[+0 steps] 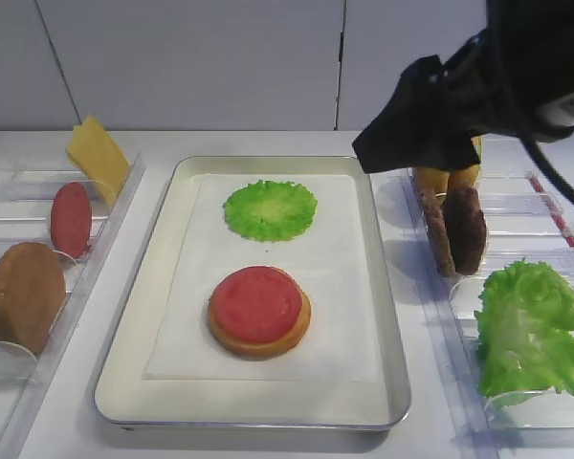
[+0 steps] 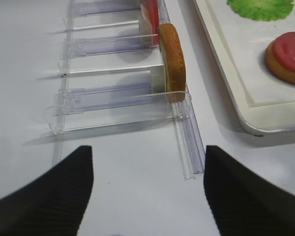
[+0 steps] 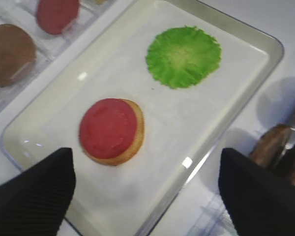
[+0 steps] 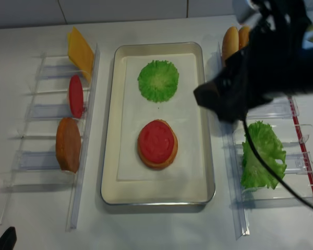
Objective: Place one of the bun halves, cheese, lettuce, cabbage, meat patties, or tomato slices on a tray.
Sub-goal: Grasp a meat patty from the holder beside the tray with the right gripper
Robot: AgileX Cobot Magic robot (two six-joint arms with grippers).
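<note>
Right gripper point(image 3: 146, 191) hangs with jaws wide and nothing between them, above the tray's point(image 1: 387, 316) right rim. Left gripper point(image 2: 147, 189) is also wide and bare, parked beside the left rack point(image 2: 118, 93).

Just ahead of the right gripper on the tray: bun half point(image 1: 259, 330) with a tomato slice point(image 1: 255, 304) on top; further out, a flat lettuce round point(image 1: 270, 208). To its right, the meat patties point(image 1: 456, 229) stand on edge in the right rack point(image 1: 517, 206).

Risks, as I judge them: patties sit tight together, so a wide grab could take both or tip one over. A careless pass over the tray could knock the tomato off the bun.

Count:
- patties: 2 in the rack
- tomato: 1 on the bun, 1 point(image 1: 71, 218) in the left rack
- buns: 1 on the tray, 1 point(image 1: 24, 295) in the left rack, 2 point(image 4: 235, 40) in the right rack
- cheese point(image 1: 98, 156): 1
- leafy lettuce point(image 1: 531, 330): 1 in the right rack
</note>
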